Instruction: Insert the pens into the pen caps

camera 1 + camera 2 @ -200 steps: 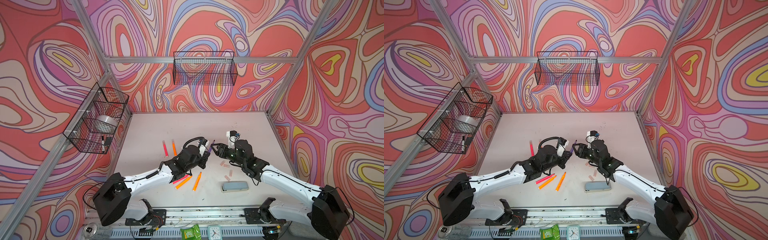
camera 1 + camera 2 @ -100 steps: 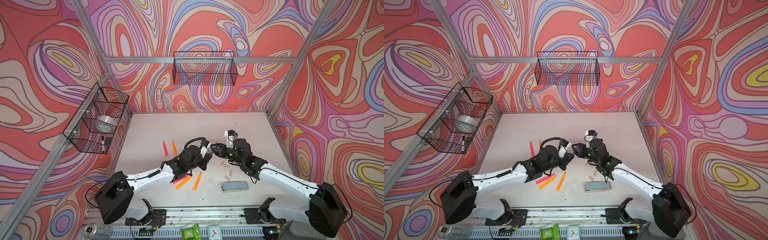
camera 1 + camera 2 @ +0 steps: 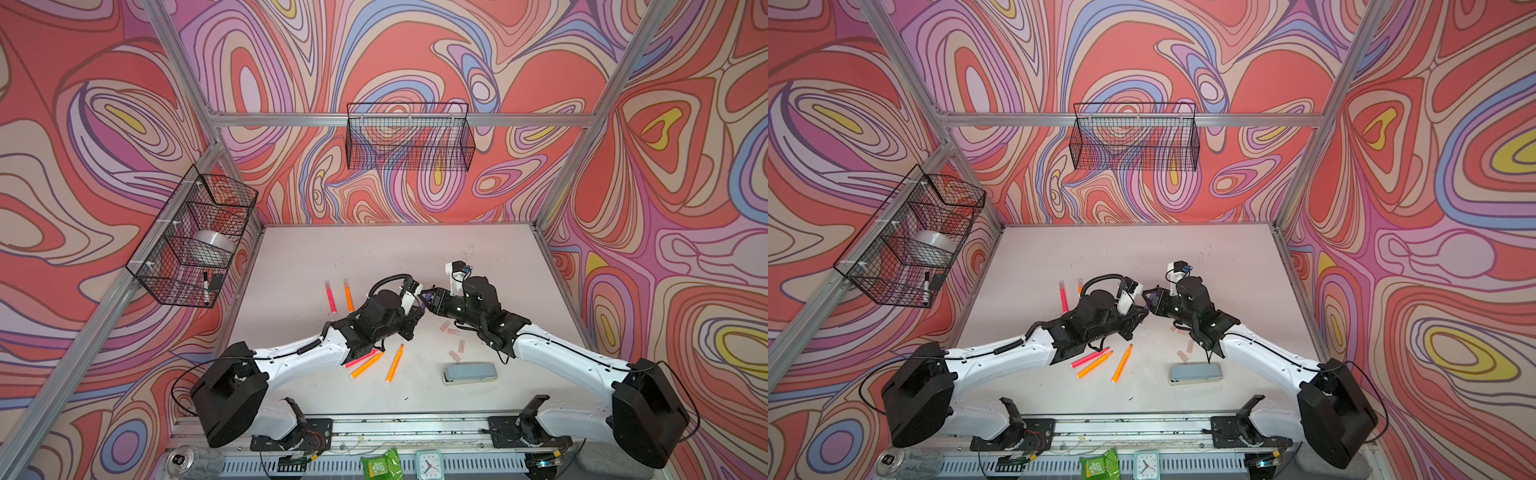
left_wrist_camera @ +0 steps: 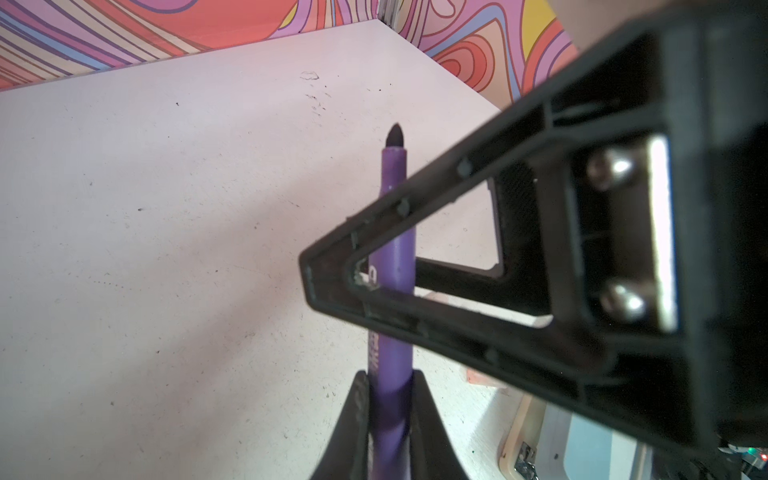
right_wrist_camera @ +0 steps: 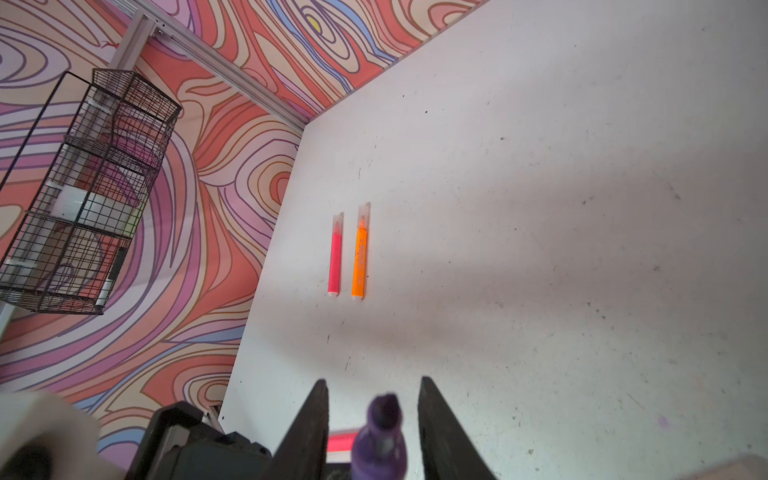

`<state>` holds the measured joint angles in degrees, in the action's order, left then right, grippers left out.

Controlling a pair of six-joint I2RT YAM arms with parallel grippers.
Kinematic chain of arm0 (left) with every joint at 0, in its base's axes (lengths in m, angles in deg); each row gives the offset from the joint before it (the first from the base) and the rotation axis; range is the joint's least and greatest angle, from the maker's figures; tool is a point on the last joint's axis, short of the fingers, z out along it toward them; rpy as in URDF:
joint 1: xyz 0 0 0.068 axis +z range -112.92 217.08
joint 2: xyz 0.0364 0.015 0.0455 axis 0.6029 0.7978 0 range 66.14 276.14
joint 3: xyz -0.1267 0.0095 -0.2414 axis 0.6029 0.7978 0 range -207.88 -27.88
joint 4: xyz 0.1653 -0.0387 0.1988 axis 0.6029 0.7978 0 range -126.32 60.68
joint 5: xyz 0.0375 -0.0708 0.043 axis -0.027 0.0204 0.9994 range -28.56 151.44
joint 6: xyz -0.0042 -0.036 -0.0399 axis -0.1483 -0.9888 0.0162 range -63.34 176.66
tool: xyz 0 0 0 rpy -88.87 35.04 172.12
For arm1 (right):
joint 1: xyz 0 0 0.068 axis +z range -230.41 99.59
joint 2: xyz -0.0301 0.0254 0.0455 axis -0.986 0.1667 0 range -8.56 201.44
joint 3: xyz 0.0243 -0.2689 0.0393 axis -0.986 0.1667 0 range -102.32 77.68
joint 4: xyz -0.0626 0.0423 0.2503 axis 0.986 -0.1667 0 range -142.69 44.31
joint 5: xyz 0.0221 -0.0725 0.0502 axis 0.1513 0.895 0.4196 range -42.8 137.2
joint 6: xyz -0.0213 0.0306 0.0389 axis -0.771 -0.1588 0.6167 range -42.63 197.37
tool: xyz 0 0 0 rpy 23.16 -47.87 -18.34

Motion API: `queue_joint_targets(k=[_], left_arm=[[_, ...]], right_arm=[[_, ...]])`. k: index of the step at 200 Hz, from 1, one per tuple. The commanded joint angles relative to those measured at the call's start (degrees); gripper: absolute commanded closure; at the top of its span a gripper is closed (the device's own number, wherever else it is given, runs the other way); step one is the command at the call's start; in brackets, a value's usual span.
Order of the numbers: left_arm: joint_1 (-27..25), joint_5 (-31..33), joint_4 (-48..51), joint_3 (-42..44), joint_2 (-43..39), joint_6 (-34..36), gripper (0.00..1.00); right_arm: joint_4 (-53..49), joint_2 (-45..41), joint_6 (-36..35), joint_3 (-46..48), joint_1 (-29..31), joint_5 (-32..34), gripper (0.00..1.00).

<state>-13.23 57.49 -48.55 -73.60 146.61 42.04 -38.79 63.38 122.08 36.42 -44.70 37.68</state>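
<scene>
Over the desk (image 3: 374, 257), the left gripper (image 4: 390, 395) clamps the purple pen (image 4: 394, 166) by its barrel, tip bare, while the right gripper (image 5: 373, 386) brackets that tip, jaws apart and clear of it; loose pen caps (image 3: 453, 332) lie on the desk beside the right arm.

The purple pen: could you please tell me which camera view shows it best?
The left wrist view: the purple pen runs nearly whole from the left claw to its dark tip. The right wrist view shows only its blurred tip inside the right claw; both top views show a purple sliver between the claws.
</scene>
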Motion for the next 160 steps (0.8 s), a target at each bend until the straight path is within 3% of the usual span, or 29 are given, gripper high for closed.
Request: queue_joint_targets(k=[1, 94, 151, 160], left_arm=[[-0.07, 0.78, -0.86, -1.09, 0.31, 0.11, 1.00], [-0.09, 0.31, -1.09, -0.96, 0.04, -0.15, 1.00], [-0.14, -1.03, -1.84, -0.43, -0.39, -0.07, 1.00], [-0.14, -1.09, -2.09, -0.26, -0.48, -0.07, 0.94]], right_arm=[[1.40, 0.63, 0.47, -0.79, 0.31, -0.66, 0.64], [1.80, 2.33, 0.71, -1.24, 1.38, -0.70, 0.70], [1.41, 1.97, 0.29, -1.42, 1.53, -0.17, 0.91], [1.38, 2.04, 0.21, -1.38, 1.56, -0.24, 0.93]])
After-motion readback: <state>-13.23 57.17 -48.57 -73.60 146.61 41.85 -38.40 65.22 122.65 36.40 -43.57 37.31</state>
